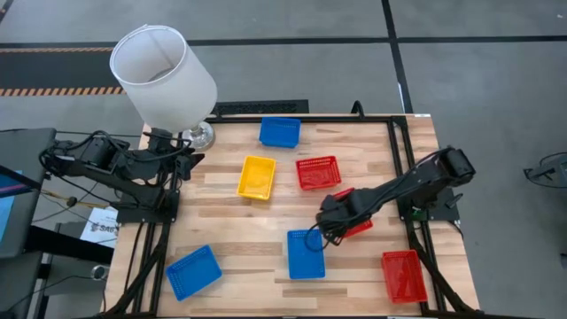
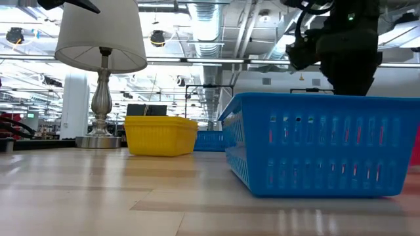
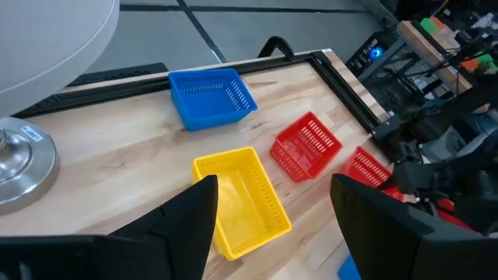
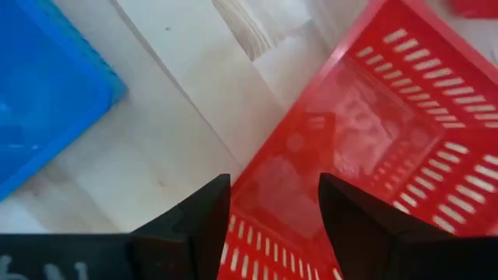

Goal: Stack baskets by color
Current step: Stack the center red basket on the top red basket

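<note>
Item: red basket (image 1: pixel 354 213), mid-table, right of centre, partly under your right claw (image 1: pixel 330 215). The right wrist view shows that claw's fingers spread, straddling the basket's rim, with nothing pinched.
Handling, as a judgement: light, thin moulded plastic with slotted walls; stiff enough to lift by one wall, though the smooth rim may slip. Take hold across a long side wall, near its middle.
Orientation: mouth up; long axis skewed diagonally to the table (image 1: pixel 230 239) edges, as far as the arm lets you see.
Neighbours: blue basket (image 1: pixel 306 254) just beside it; second red basket (image 1: pixel 318 172) behind; third red basket (image 1: pixel 403 276) at the near right corner.
Left claw (image 1: pixel 189 161): spread, empty, waiting beside the lamp (image 1: pixel 164 75).
</note>
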